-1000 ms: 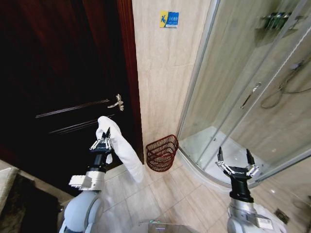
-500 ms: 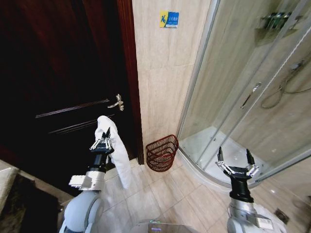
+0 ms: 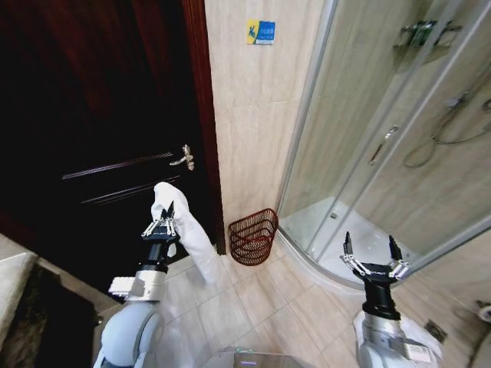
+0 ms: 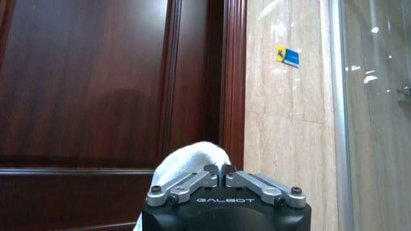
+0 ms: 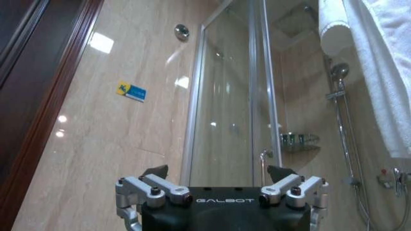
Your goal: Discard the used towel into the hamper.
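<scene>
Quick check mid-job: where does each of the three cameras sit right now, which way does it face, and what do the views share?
Head view: high up, looking down at the hamper; left gripper holding the towel, right gripper open.
Left wrist view: behind the left gripper, facing the door.
Right wrist view: behind the right gripper, facing the shower glass.
Shared: the blue sign.
</scene>
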You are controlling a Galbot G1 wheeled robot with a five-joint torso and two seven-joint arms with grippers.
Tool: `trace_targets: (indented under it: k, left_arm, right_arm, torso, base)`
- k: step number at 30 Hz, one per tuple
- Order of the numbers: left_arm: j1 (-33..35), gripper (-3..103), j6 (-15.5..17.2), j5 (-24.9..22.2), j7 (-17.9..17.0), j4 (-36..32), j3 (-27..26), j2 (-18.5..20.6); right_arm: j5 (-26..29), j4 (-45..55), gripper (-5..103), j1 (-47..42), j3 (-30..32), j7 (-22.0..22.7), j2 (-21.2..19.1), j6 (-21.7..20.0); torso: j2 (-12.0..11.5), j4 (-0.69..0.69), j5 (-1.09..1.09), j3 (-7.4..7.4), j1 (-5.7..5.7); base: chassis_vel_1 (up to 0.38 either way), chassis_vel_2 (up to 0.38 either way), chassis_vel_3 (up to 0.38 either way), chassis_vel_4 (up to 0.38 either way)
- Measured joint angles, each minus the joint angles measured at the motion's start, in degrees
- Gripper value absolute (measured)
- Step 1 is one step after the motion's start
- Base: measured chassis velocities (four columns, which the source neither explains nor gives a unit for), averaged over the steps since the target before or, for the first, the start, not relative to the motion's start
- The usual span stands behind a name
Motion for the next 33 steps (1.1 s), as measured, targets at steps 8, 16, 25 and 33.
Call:
trace_targets:
  k: [8,16,25,33]
  left_arm:
    - [-0.03,2,0.00,0.00,0.00,0.00,-0.01,0.01]
    - [-0.01,2,0.00,0.00,0.00,0.00,-0.01,0.01]
    - [-0.02,2,0.00,0.00,0.01,0.00,0.01,-0.01]
    - [-0.02,2,0.00,0.00,0.00,0.00,-0.01,0.01]
  right_arm:
    - [0.00,0.00,100,0.03,-0.02,0.00,0.00,0.00]
    - [0.00,0.00,100,0.02,-0.01,0.00,0.00,0.00]
    - [0.00,0.00,100,0.02,0.03,0.00,-0.02,0.00]
    - [0.00,0.00,100,0.02,-0.02,0.00,0.00,0.00]
  torso:
    - [-0.03,0.01,-0.01,0.02,0.08]
    - [-0.03,0.01,-0.01,0.01,0.04]
    - [-0.03,0.00,0.02,0.01,0.04]
    - [-0.03,0.01,-0.02,0.01,0.04]
  base:
    - [-0.015,0.027,0.029,-0.021]
    - [-0.093,-0.107,0.096,0.108]
    - [-0.127,-0.124,0.098,0.106]
    - [0.020,0.024,-0.014,-0.012]
